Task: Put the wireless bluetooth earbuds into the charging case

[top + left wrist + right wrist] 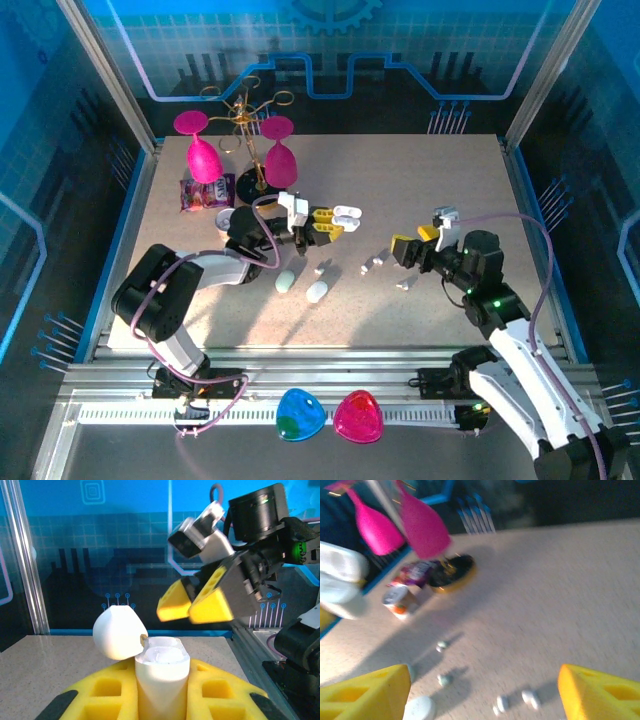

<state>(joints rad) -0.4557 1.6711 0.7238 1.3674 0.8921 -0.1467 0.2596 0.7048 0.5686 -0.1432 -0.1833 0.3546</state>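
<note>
My left gripper [333,222] is shut on an open white charging case [346,213], held above the table's middle. In the left wrist view the case [162,672] stands upright between the yellow fingers [100,692], its lid [119,632] hinged back to the left. I cannot tell what lies in its wells. My right gripper [415,240] hovers to the right of the case, open and with nothing between its fingers [367,692]. Small white earbuds [372,263] lie loose on the table below; the right wrist view shows two of them [530,697] side by side.
A closed mint case [285,282] and a closed white case [317,291] lie near the left arm. Pink glasses [280,160] hang on a gold rack at the back left, beside a purple packet [205,192]. Blue [299,415] and pink [358,417] shapes sit on the front rail.
</note>
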